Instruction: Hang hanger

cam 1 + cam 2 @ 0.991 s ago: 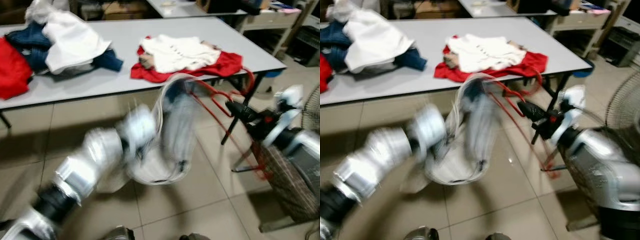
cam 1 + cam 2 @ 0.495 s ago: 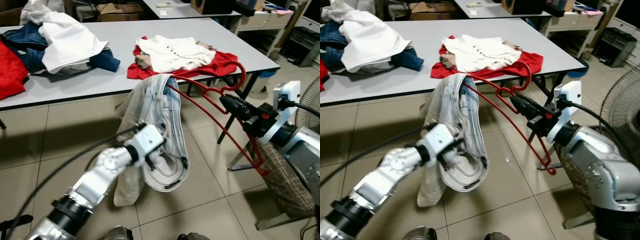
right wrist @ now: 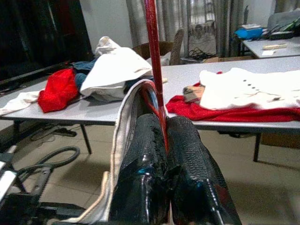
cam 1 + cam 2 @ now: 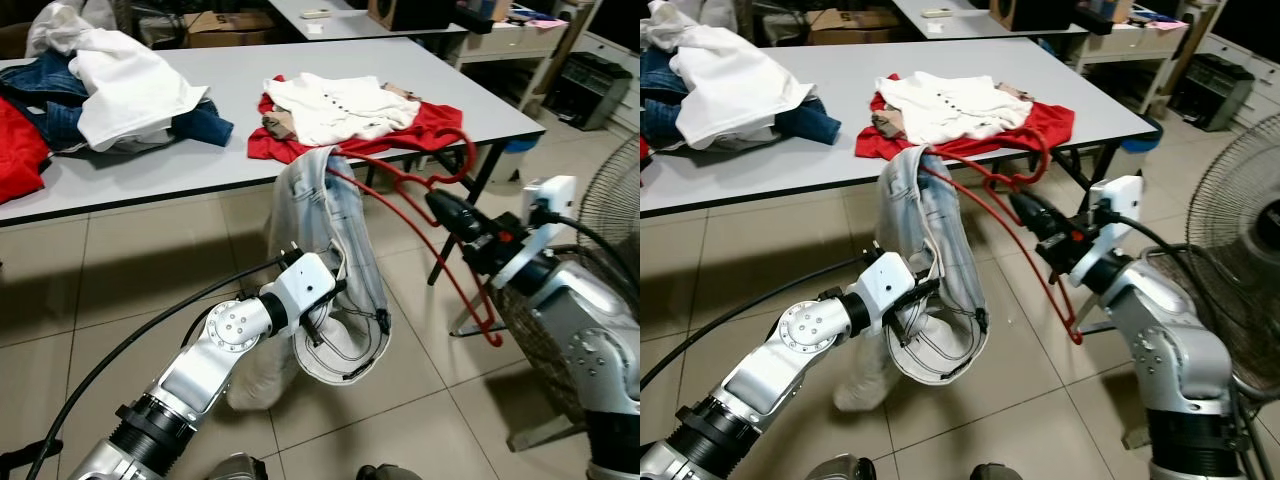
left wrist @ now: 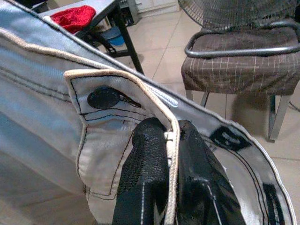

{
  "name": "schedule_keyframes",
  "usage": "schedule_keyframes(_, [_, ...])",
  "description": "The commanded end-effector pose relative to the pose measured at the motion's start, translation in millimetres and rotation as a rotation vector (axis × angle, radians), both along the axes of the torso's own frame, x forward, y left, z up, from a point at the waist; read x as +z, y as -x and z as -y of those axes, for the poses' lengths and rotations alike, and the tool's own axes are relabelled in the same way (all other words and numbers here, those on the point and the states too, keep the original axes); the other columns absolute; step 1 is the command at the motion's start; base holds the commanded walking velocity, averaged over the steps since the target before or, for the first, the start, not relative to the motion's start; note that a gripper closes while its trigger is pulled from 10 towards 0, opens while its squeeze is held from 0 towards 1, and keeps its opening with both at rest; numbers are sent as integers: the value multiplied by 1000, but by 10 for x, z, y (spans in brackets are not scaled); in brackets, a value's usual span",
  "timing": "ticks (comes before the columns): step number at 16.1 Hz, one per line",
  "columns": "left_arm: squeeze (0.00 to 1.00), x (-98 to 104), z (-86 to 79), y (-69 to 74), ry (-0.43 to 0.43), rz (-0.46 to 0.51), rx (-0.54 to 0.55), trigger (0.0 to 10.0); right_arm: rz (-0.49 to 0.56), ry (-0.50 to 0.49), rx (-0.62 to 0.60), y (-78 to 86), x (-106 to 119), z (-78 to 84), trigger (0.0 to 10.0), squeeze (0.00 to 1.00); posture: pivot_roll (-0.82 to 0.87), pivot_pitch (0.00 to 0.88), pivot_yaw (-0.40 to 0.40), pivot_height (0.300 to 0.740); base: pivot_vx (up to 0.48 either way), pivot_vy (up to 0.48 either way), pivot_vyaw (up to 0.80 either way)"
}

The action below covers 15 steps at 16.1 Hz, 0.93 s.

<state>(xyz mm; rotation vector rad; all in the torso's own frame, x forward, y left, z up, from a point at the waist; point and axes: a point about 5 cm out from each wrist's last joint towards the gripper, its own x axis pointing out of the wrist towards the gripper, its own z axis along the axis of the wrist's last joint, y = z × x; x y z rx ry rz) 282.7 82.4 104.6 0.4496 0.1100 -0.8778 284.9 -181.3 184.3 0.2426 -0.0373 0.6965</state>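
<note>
Grey table (image 4: pixel 330 75) at twelve o'clock carries heaped clothes (image 4: pixel 110 85). Pale jeans (image 4: pixel 330 240) drape over the red hanger (image 4: pixel 440 215) at centre, above the floor. Right pincer (image 4: pixel 447 212) pinches the hanger; left pincer (image 5: pixel 171 140) pinches the jeans' waistband.

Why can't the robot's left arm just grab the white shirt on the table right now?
Probably not yet: the left gripper is shut on the jeans, below the table, and the white shirt lies further off.
</note>
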Motion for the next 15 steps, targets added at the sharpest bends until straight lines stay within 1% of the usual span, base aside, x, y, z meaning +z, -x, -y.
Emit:
schedule_keyframes(1, [0, -29, 33, 21, -3, 0, -7, 0, 82, -40, 8, -24, 164, 2, 10000, 0, -116, 42, -19, 740, 0, 0, 0])
schedule_keyframes(3, [0, -40, -3, -15, 14, -2, 39, 118, 69, -54, 28, -3, 64, -22, 10000, 0, -112, 40, -15, 740, 0, 0, 0])
schedule_keyframes(4, [0, -36, -38, -33, 13, 4, 55, 824, 61, -56, 36, 15, 16, -38, 10000, 0, -109, 41, -14, 740, 0, 0, 0])
schedule_keyframes(6, [0, -18, -82, -57, -9, 34, 58, 1647, 59, -64, 35, 20, -16, -48, 10000, 0, -109, 41, -14, 740, 0, 0, 0])
schedule_keyframes(7, [0, 25, -102, -84, -8, 62, 69, 0, 43, -58, 39, 24, -43, -51, 10000, 0, -109, 39, -11, 740, 0, 0, 0])
schedule_keyframes(8, [0, 93, -124, -121, 5, 94, 86, 0, 8, -37, 43, 33, -89, -54, 10000, 0, -109, 39, -11, 740, 0, 0, 0])
schedule_keyframes(9, [0, 278, -179, -207, 28, 175, 117, 0, -97, 57, 56, 76, -257, -48, 10000, 0, -105, 37, -8, 740, 0, 0, 0])
schedule_keyframes(10, [0, 482, -238, -285, 62, 259, 152, 0, -199, 118, 24, 105, -448, 0, 10000, 0, -102, 38, -6, 740, 0, 0, 0])
schedule_keyframes(11, [0, 537, -252, -302, 71, 282, 159, 0, -227, 121, 9, 109, -499, 18, 10000, 0, -102, 38, -6, 740, 0, 0, 0])
schedule_keyframes(12, [0, 715, -273, -316, 78, 367, 141, 0, -286, 120, -17, 125, -635, 35, 10000, 0, -97, 38, -4, 740, 0, 0, 0])
schedule_keyframes(13, [0, 831, -282, -303, 75, 434, 122, 0, -330, 90, -7, 146, -708, 4, 10000, 0, -98, 40, 0, 740, 0, 0, 0])
schedule_keyframes(14, [0, 898, -266, -276, 69, 483, 102, 0, -375, 52, 6, 165, -756, -24, 10000, 0, -97, 37, 0, 740, 0, 0, 0])
schedule_keyframes(15, [0, 931, -237, -248, 58, 519, 78, 0, -415, 37, 4, 178, -807, -24, 10000, 0, -96, 36, -2, 740, 0, 0, 0])
